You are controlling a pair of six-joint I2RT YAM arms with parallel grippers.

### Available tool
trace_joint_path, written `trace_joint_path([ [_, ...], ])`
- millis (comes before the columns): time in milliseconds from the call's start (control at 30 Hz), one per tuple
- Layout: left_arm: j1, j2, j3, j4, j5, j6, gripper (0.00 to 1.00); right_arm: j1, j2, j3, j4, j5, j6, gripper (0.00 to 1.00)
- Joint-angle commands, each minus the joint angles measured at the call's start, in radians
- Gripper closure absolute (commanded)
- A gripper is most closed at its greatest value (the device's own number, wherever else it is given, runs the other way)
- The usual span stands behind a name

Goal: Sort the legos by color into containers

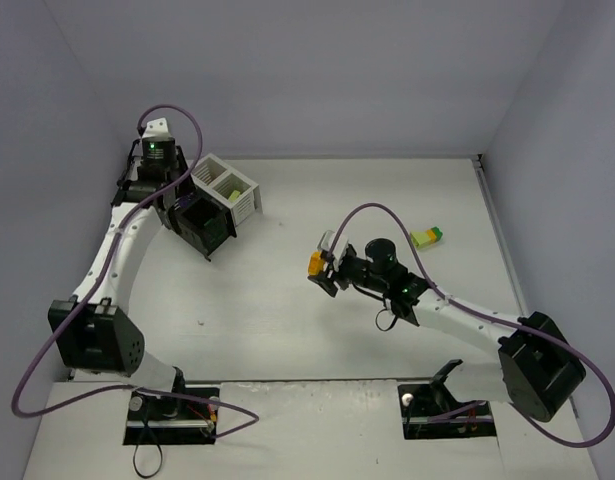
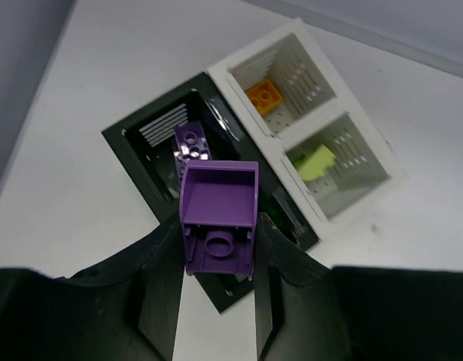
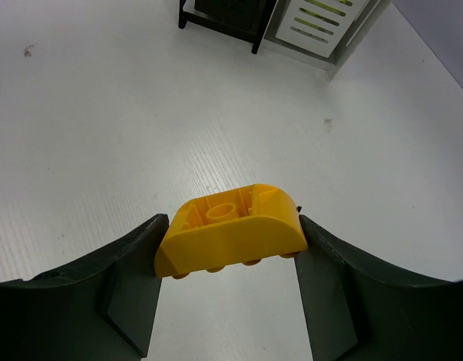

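A purple brick (image 2: 218,203) sits clamped between the 2 fingers of the left tool (image 2: 220,241), hollow underside toward the wrist camera. It hangs directly above the black bin that already holds another purple brick (image 2: 192,143). The 4 containers (image 1: 245,205) stand as 1 cluster at the far left of the tabletop (image 1: 287,330). In the 2 white bins lie an orange brick (image 2: 263,95) and a lime brick (image 2: 315,162). The 2nd black bin is mostly hidden behind the held brick and the tool, so I cannot tell its contents.

The right tool (image 1: 322,268) is closed about halfway on a rounded orange-yellow brick (image 3: 229,239), gripping it by its ends. It holds the brick above bare tabletop near the middle, well apart from the bins. A small lime and yellow pair (image 1: 427,237) lies loose toward the far right.

The step in hand looks like the purple drop. The left tool appears to be lined up with the right compartment, so its next move calls only for spreading the fingers, perhaps after a slight descent so the brick does not bounce out.

The right arm's brick belongs in the white bin with the orange brick. That carry probably has to wait until the left arm clears the space above the cluster, or the 2 arms risk meeting there.
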Motion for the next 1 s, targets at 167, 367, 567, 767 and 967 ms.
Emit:
trace_joint_path([
  [167,0.105,0.175,0.126,0.148,-0.04,0.086,0.87,-0.001,-0.046,0.004,0.095,-0.024,0.012,0.97],
  [367,0.14,0.274,0.17,0.16,-0.018,0.121,0.84,-0.001,-0.041,0.007,0.091,-0.03,0.009,0.96],
  [567,0.14,0.304,0.17,0.158,0.006,0.121,0.72,-0.001,-0.034,0.011,0.088,-0.026,0.006,0.96],
  [767,0.14,0.306,0.169,0.151,0.029,0.118,0.56,-0.001,-0.037,0.011,0.085,-0.029,0.005,0.95],
  [967,0.137,0.222,0.14,0.137,0.093,0.075,0.35,-0.001,-0.037,0.009,0.089,-0.029,0.002,0.95],
])
